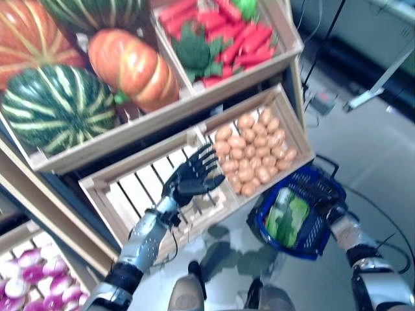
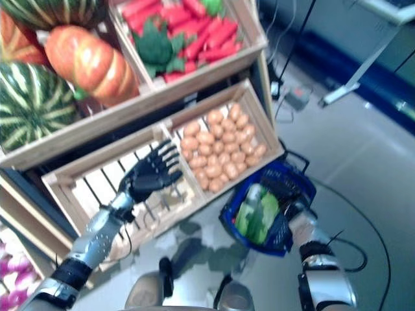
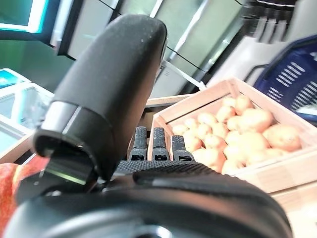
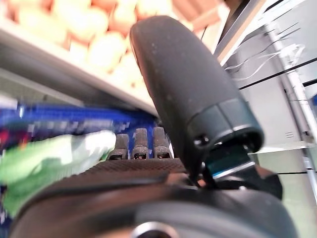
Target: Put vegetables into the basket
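Note:
The blue plastic basket (image 1: 323, 241) stands on the floor right of the wooden stand, with green leafy vegetables (image 1: 287, 216) in it. My left hand (image 1: 192, 176) is open and empty above the slatted crate (image 1: 130, 194), its fingers reaching toward the crate of potatoes (image 1: 254, 153). The potatoes also show past the fingers in the left wrist view (image 3: 233, 134). My right hand (image 1: 326, 194) is moving quickly over the right part of the basket with straight fingers, open. In the right wrist view the green vegetable (image 4: 59, 153) lies just beyond its fingers (image 4: 140, 144).
The wooden stand (image 1: 194, 97) rises in tiers at left and centre, its crate edges close to the basket. A metal frame leg (image 1: 382, 84) and a small grey box (image 1: 322, 100) stand on the grey floor at the upper right.

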Robot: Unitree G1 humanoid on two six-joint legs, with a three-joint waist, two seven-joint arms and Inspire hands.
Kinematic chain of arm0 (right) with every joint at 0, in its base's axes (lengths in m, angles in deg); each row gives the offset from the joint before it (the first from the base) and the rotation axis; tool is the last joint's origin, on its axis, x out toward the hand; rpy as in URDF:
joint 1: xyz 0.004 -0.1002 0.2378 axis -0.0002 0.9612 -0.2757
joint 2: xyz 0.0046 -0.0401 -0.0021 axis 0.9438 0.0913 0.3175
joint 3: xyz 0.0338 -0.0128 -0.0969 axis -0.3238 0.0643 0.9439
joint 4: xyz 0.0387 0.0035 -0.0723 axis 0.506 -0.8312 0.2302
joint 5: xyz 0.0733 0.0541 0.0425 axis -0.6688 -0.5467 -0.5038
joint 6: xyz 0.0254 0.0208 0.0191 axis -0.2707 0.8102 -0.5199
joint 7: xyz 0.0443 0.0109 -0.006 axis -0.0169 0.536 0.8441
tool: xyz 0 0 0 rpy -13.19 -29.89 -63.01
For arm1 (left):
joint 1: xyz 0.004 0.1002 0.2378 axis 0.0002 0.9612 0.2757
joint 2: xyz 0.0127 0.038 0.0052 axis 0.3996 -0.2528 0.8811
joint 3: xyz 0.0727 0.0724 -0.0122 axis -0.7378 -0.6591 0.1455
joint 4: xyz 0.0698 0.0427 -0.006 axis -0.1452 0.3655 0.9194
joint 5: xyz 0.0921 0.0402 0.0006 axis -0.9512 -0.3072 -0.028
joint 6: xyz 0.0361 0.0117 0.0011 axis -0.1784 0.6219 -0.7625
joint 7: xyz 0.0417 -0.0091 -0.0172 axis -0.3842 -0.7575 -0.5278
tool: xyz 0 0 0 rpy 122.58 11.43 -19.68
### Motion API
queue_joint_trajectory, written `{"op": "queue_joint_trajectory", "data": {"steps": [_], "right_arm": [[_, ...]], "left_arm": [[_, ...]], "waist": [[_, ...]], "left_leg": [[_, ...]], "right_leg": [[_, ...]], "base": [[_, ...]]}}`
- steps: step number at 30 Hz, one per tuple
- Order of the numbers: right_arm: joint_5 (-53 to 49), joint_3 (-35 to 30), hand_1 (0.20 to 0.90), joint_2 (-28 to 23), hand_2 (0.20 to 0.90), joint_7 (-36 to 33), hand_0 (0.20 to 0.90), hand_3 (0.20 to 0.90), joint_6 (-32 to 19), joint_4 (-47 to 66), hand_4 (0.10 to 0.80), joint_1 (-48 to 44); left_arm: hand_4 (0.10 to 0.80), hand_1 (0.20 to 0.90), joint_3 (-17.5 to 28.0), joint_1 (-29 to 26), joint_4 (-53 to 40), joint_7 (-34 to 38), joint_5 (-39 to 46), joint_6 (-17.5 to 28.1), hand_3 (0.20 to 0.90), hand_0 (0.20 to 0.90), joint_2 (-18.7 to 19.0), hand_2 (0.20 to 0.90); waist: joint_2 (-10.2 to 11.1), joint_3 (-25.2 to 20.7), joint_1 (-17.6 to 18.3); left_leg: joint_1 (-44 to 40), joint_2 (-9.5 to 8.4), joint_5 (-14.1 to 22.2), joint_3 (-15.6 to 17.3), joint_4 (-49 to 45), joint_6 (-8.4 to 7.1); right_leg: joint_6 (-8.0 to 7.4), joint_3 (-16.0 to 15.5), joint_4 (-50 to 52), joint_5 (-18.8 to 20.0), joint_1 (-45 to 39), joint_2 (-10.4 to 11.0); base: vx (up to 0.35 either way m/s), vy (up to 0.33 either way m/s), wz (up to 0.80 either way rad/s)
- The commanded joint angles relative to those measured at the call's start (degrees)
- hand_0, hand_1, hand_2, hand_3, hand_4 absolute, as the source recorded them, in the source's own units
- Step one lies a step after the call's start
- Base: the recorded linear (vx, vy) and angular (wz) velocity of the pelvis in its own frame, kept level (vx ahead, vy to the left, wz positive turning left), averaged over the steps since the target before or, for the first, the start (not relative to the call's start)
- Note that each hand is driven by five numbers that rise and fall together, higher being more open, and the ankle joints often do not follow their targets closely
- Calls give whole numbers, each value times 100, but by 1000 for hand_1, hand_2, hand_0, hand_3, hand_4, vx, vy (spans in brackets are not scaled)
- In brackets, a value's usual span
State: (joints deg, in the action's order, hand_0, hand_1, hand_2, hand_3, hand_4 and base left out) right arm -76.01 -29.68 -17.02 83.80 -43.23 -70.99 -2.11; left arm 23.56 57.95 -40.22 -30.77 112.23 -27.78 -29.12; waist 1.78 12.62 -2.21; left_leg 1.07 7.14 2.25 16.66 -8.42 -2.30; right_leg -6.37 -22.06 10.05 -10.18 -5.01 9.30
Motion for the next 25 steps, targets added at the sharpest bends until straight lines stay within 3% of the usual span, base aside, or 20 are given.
{"op": "queue_joint_trajectory", "data": {"steps": [1, 6, 10, 18, 25], "right_arm": [[-211, 215, 900, 265, 900, 501, 900, 900, -1050, 775, 800, 378], [-252, 682, 900, 1095, 900, 1064, 900, 900, -1353, 1516, 800, 1357], [-481, 984, 900, 1473, 900, 1791, 900, 900, -1141, 1816, 800, 1849], [-571, 1507, 900, 1721, 900, 2539, 900, 900, -843, 2103, 800, 2349], [-622, 1674, 900, 1759, 900, 2562, 900, 900, -881, 1941, 800, 2374]], "left_arm": [[800, 900, 27, 258, 185, -433, -239, 211, 900, 900, -301, 900], [800, 900, 284, 750, 962, -1033, -127, 59, 900, 900, -601, 900], [800, 900, 421, 934, 1591, -1104, -383, -36, 900, 900, -822, 900], [800, 900, 611, 1025, 2006, -1044, -625, -256, 900, 900, -1064, 900], [800, 900, 472, 1015, 2225, -1249, -806, -538, 900, 900, -1161, 900]], "waist": [[-97, -468, -1], [-152, -608, 156], [-173, -638, 251], [-194, -603, 330], [-214, -578, 280]], "left_leg": [[-794, -295, 407, 79, 667, 251], [-1205, -362, 304, 125, 1177, 227], [-1297, -411, 258, 113, 1342, 197], [-1223, -426, 241, 75, 1342, 150], [-1202, -449, 230, -61, 1342, 144]], "right_leg": [[338, 248, -612, 480, -32, -297], [236, 338, -1088, 642, -395, -359], [177, 305, -1471, 840, -569, -378], [164, 189, -1505, 839, -572, -348], [158, 116, -1505, 822, -608, -324]], "base": [[95, 81, -18], [54, 57, -8], [-1, 6, 0], [-5, 0, 3], [12, -4, 10]]}}
